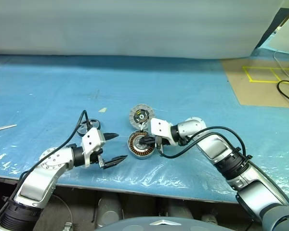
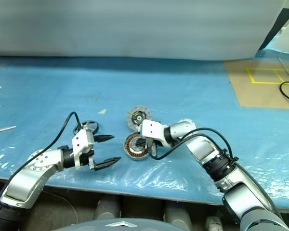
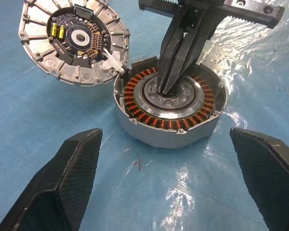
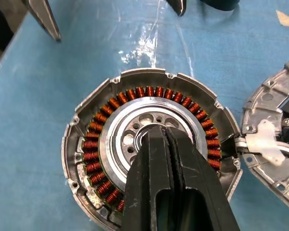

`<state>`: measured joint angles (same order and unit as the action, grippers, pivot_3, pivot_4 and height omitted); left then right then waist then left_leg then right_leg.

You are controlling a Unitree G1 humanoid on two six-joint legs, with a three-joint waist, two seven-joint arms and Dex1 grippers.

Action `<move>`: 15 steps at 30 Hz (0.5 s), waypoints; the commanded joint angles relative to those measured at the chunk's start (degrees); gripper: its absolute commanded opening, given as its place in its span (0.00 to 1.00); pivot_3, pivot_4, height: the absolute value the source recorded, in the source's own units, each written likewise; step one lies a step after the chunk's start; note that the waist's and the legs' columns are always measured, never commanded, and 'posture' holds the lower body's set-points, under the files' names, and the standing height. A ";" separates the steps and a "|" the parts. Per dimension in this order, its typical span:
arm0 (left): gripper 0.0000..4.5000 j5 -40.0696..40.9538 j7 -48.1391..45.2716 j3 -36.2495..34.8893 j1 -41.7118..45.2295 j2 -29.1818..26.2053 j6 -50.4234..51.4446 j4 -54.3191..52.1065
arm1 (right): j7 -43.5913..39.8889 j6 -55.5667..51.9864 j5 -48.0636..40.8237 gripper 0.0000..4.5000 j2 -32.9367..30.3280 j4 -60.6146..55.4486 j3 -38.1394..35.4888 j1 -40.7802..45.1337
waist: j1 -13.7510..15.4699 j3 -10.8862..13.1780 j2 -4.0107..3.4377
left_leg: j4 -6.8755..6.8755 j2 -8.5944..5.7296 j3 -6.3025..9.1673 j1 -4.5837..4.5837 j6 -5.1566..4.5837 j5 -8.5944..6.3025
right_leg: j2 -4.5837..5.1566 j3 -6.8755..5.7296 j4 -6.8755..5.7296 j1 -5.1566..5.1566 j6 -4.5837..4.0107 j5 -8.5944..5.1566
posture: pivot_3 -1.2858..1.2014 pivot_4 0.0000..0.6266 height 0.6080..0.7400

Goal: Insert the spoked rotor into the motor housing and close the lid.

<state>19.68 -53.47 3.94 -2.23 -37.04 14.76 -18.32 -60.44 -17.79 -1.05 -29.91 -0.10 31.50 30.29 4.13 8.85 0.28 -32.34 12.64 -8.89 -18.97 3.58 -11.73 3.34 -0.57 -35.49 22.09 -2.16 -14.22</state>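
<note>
The right claw (image 4: 164,137) is pinched shut, tips down in the silvery hub of the housing (image 3: 171,108), gripping nothing that I can make out. Its black fingers hide the hub's middle and part of the copper windings. The housing sits on the blue-covered bench (image 1: 48,86), near the front edge. The lid (image 3: 72,41) lies tilted and open just beyond the housing, joined at its rim by a small white piece, segmented face and dark centre up; the far side is cut off in the wrist views. The left claw (image 1: 112,148) hovers spread wide, empty, just left of the housing, with clear sheet between them. The rotor (image 2: 88,127) lies farther left of the housing, behind the left claw and partly hidden by it and its cable. Well beyond the housing, the bench runs open to the back wall.
</note>
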 commanded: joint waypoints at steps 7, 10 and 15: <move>1.00 -0.32 -0.63 -0.30 1.52 -0.17 -1.55 0.22 | -0.01 -10.93 -7.93 0.00 3.48 -0.14 -7.35 -2.79 | -0.13 -0.12 0.21 | 0.04 -0.14 0.02 -0.15 -0.01 0.00 | -0.03 0.14 0.06 0.10 0.00 0.00 | 0.52 0.24 1.00; 1.00 -0.29 -0.61 -0.25 1.57 -0.09 -1.63 0.32 | -0.46 -19.23 -18.19 0.00 7.20 -2.37 -15.93 1.05 | -0.58 -0.10 0.19 | 0.04 -0.18 0.03 -0.88 0.07 0.06 | -0.14 0.14 0.03 0.93 -0.38 0.23 | 0.52 0.24 1.00; 1.00 -0.15 -0.46 -0.18 1.48 0.13 -1.62 0.36 | -1.59 -20.20 -18.70 0.00 6.32 -5.35 -14.83 1.41 | -1.41 -0.10 0.19 | 0.13 0.04 0.12 -1.36 0.37 0.07 | -0.40 -0.03 -0.03 1.37 -0.23 0.36 | 0.52 0.24 1.00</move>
<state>19.17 -53.55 4.10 -0.71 -36.98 14.00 -17.11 -61.28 -37.85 -18.56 -23.47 -3.27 16.00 32.35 2.72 8.75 0.47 -32.17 12.72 -8.75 -20.33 3.97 -11.67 2.90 -0.63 -35.51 23.46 -2.42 -13.88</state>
